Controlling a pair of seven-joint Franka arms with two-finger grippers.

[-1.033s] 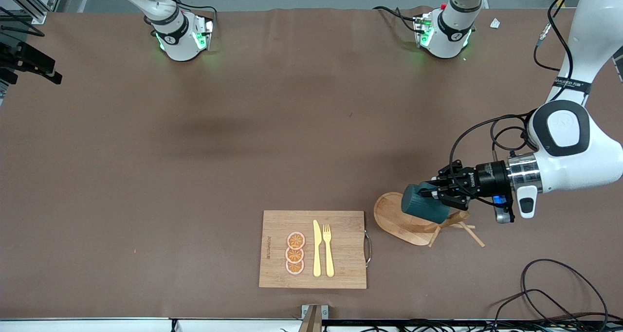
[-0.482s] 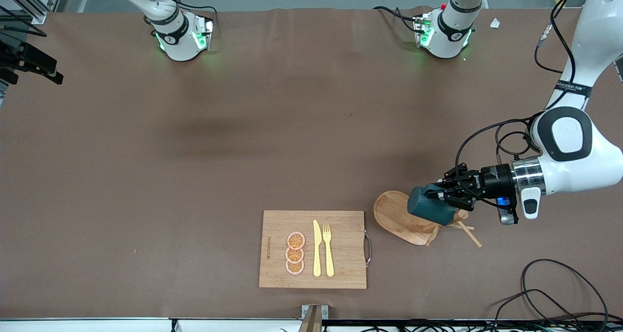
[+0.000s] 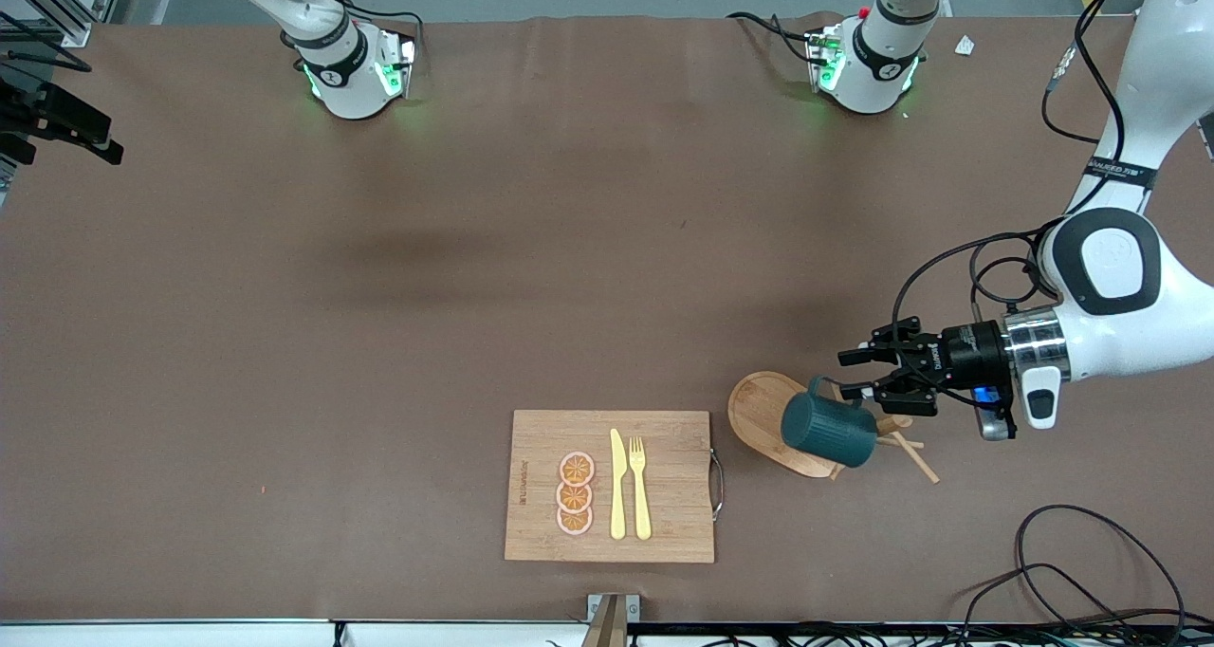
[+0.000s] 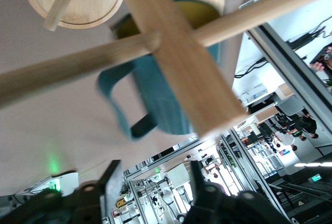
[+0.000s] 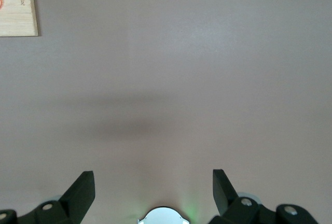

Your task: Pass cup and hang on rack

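The dark teal ribbed cup [image 3: 828,429] hangs tilted on the light wooden rack, over its oval base [image 3: 759,410]. In the left wrist view the cup's loop handle [image 4: 120,107] sits at a thin peg [image 4: 72,76] beside the central post [image 4: 176,63], and the yellow inside [image 4: 196,10] shows. My left gripper [image 3: 847,372] is open and empty, just clear of the cup toward the left arm's end; it shows at the left wrist view's edge [image 4: 155,182]. My right gripper [image 5: 154,187] is open and empty over bare table and shows at the front view's far left edge.
A rectangular wooden cutting board [image 3: 664,533] with orange slices [image 3: 575,493], a yellow knife [image 3: 617,484] and a fork [image 3: 640,486] lies beside the rack, toward the right arm's end. Its corner shows in the right wrist view [image 5: 18,6]. Cables [image 3: 1091,571] lie near the front edge.
My left gripper has opened, let go of the cup and drawn back toward the left arm's end. The cup has dropped and tilted onto the rack.
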